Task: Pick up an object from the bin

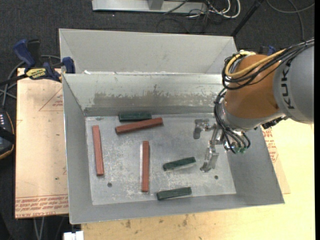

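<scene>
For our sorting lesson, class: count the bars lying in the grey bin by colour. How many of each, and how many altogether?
Red-brown bars: 3
Dark green bars: 3
Total: 6

Grey arm [300, 84] reaching in from the right, orange-covered wrist [250, 89] angled downward, end effector [206, 146] low, fingers [210, 159] spread apart.

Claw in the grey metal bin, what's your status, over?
Claw open, holding nothing. Short dark green flat bar lies just left of it, not touching. Long reddish-brown stick farther left, not in the way.
</scene>
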`<state>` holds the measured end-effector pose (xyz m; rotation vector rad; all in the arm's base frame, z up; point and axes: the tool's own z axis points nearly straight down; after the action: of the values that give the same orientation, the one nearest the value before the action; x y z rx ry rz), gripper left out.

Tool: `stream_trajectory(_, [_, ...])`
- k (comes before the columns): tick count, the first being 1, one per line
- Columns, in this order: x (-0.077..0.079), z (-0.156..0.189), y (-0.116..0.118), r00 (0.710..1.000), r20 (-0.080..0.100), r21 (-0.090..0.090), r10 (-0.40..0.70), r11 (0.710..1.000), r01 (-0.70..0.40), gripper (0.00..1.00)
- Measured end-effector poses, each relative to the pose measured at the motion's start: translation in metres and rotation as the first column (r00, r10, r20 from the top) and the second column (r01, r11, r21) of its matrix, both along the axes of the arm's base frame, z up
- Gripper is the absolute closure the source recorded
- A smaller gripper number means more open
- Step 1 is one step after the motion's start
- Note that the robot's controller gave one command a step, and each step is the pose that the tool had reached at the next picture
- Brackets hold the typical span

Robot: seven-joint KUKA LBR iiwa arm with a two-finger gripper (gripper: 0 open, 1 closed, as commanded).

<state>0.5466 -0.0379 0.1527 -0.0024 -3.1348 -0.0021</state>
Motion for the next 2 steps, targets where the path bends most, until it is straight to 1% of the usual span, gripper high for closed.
stream_trajectory(1, [-0.0019,-0.0875,-0.0050,0.996,0.001,0.001,0.085,0.996,-0.085,0.00])
stream_trajectory(2, [0.0003,-0.0823,-0.0049,0.996,0.008,-0.001,0.087,0.996,-0.087,1.00])
